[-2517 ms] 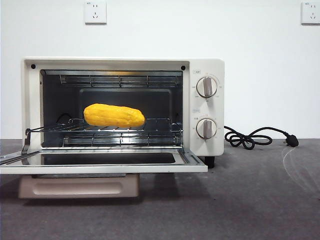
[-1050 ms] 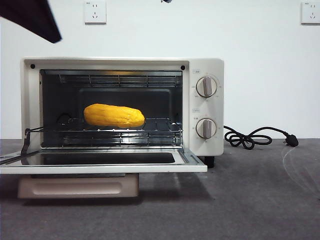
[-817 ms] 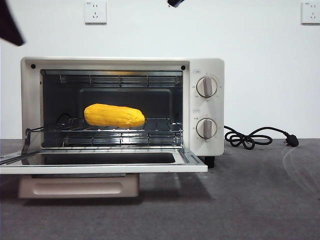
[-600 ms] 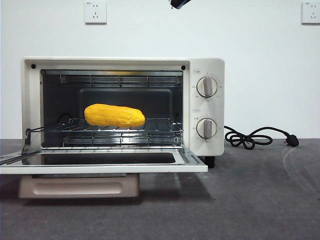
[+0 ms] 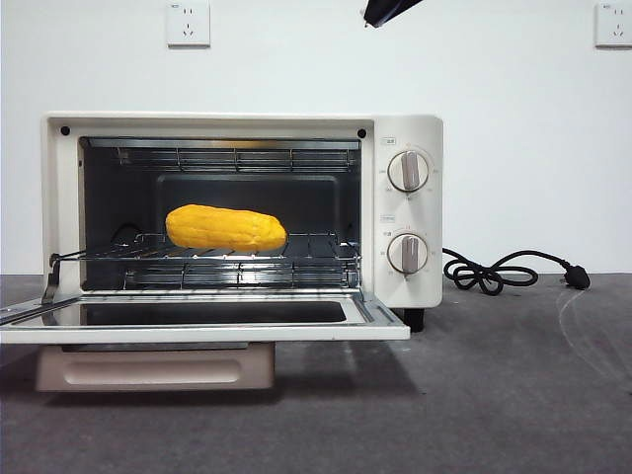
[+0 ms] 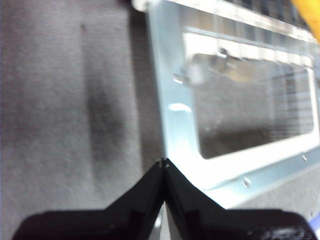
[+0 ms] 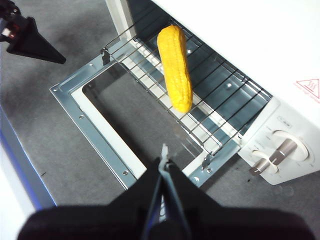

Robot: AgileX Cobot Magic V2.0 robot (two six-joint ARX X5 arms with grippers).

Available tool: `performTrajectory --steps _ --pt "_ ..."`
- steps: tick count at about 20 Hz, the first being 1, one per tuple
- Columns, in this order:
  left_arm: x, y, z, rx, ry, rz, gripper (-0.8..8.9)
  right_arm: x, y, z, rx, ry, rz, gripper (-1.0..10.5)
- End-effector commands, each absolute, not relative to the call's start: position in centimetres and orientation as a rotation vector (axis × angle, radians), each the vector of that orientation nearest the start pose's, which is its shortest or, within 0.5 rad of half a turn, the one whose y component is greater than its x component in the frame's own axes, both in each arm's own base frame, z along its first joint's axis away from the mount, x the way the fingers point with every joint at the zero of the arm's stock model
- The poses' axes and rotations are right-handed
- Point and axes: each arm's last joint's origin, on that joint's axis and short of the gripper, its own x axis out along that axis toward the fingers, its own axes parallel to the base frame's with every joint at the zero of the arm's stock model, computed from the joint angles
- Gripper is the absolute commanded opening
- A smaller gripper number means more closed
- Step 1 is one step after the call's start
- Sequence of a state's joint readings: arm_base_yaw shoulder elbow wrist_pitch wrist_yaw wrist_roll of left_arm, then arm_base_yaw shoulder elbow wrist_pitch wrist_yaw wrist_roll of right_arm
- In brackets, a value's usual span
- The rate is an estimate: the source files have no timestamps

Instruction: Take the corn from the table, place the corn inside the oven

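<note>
The corn point(image 5: 225, 228) lies lengthwise on the wire rack inside the oven point(image 5: 415, 133), and no gripper touches it. In the right wrist view the corn point(image 7: 176, 67) rests on the rack above the lowered door point(image 7: 90, 125). My right gripper point(image 7: 164, 152) hangs shut and empty high above the door's front edge. It shows in the front view only as a black tip point(image 5: 388, 10) at the top edge. My left gripper point(image 6: 162, 162) is shut and empty beside the door's corner point(image 6: 172, 115), over the table point(image 6: 60, 110). It also appears as a black cone point(image 7: 32, 42) in the right wrist view.
The oven door point(image 5: 197, 331) lies open and flat, jutting toward the front, with its beige handle point(image 5: 158, 367) beneath. Two knobs point(image 5: 408, 171) sit on the oven's right panel. A black cord point(image 5: 494, 272) coils on the table to the right. Wall sockets point(image 5: 188, 24) sit behind.
The dark arm at the front view's top left has pulled out of sight. The black tip at the top edge has drifted right and come slightly lower. The corn has not moved.
</note>
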State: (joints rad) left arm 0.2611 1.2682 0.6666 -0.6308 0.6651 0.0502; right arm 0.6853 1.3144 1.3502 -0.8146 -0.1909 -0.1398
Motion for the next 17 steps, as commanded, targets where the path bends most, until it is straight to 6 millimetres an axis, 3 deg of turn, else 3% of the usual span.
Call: performTrajectory --steps 1,8,17 --pt "21.3 3.9 16.6 -0.54 1.143 -0.329 -0.08 20.1 17.1 36.2 -0.31 0.715 0.885 -0.1" --pt "22.9 3.9 13.5 -0.561 1.217 -0.327 -0.08 20.1 17.1 36.2 -0.309 0.716 0.885 -0.1" --pt "23.1 2.6 13.4 -0.658 1.203 -0.506 -0.08 20.1 17.1 36.2 -0.309 0.715 0.884 -0.1"
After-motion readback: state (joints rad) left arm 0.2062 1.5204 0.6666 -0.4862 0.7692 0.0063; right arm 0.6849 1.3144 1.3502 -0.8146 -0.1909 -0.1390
